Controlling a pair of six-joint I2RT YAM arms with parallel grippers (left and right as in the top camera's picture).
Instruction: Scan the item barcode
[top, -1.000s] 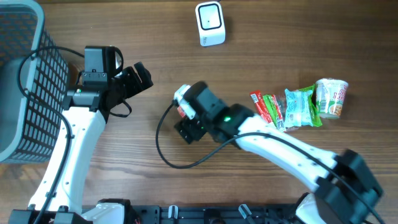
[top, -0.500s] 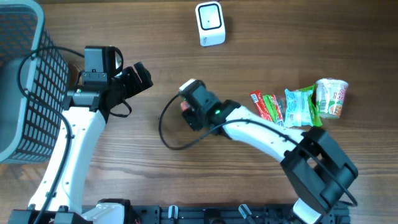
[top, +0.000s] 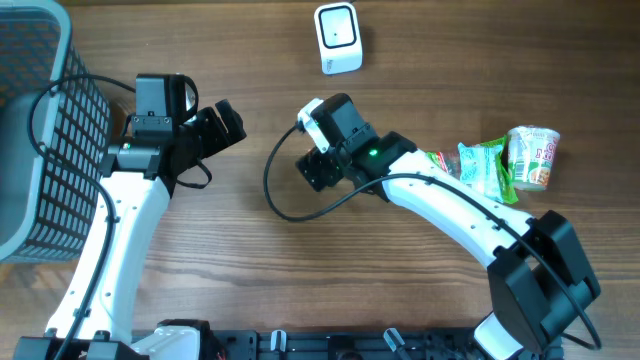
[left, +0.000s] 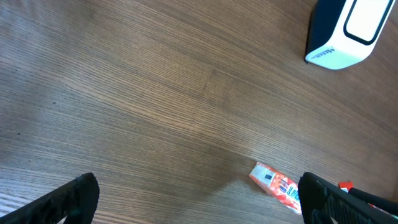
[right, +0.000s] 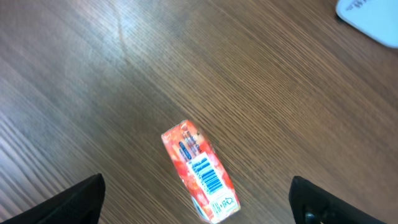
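A red snack packet (right: 199, 171) lies flat on the wooden table with its barcode facing up. My right gripper (right: 196, 194) hangs open above it, and neither finger touches it. From overhead the packet is hidden under the right gripper (top: 315, 168). The white barcode scanner (top: 338, 38) stands at the far side of the table; its corner (right: 373, 18) shows in the right wrist view. My left gripper (top: 222, 128) is open and empty, left of the packet. In the left wrist view, the packet (left: 277, 185) lies by the right finger of the left gripper (left: 199, 194), with the scanner (left: 345, 31) beyond.
A grey wire basket (top: 30, 130) fills the far left edge. A pile of packets (top: 470, 172) and a cup of noodles (top: 532, 155) lies at the right. The right arm's black cable (top: 270, 190) loops over the table's middle.
The right arm has swung its gripper away from the table's middle towards the scanner, and its jaws have widened. The left arm has not moved.
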